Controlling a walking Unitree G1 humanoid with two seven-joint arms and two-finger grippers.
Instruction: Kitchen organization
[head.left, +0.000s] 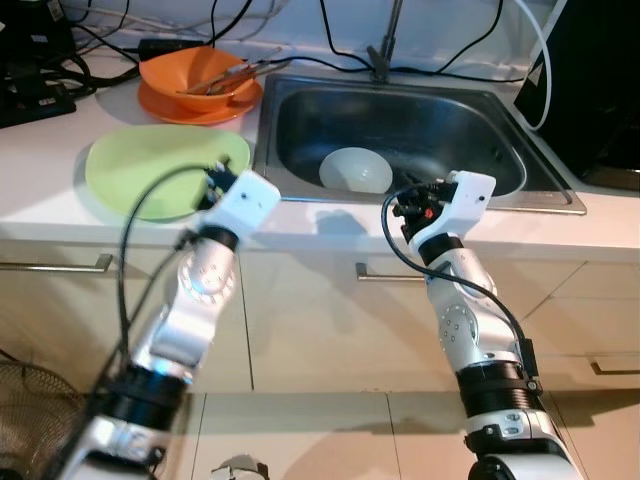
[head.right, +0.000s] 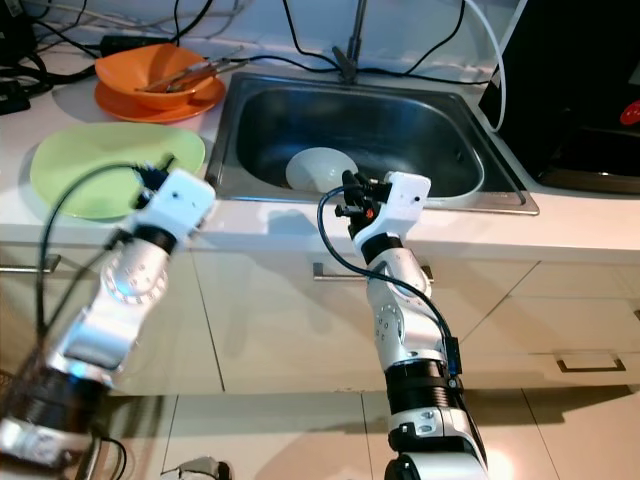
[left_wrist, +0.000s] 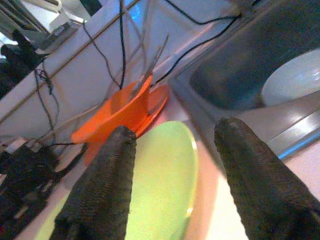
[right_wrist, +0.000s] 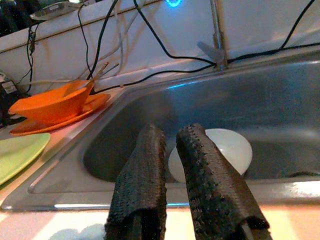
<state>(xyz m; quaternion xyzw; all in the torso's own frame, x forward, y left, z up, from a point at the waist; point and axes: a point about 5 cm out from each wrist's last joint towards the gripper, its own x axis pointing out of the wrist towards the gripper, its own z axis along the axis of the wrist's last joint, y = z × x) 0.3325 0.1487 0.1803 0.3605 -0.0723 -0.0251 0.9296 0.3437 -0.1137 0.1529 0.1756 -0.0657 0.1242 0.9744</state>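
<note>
A white bowl (head.left: 355, 170) lies upside down in the steel sink (head.left: 470, 120). On the counter left of the sink sits a green plate (head.left: 140, 165). Behind it an orange bowl (head.left: 195, 75) with metal utensils (head.left: 240, 70) rests on an orange plate (head.left: 165, 108). My left gripper (head.left: 213, 182) hovers over the green plate's right edge, and its fingers (left_wrist: 112, 170) stand open with nothing between them. My right gripper (head.left: 408, 206) is at the sink's front rim, pointing toward the white bowl. Its fingers (right_wrist: 145, 165) are shut on nothing.
A faucet (head.left: 385, 45) rises behind the sink, with black cables (head.left: 330, 40) along the wall. A black appliance (head.left: 600, 80) stands at the right, and dark boxes (head.left: 30, 95) at the far left. Cabinet drawers with handles (head.left: 60, 265) lie below the counter. A wire object (head.left: 30, 400) sits on the floor.
</note>
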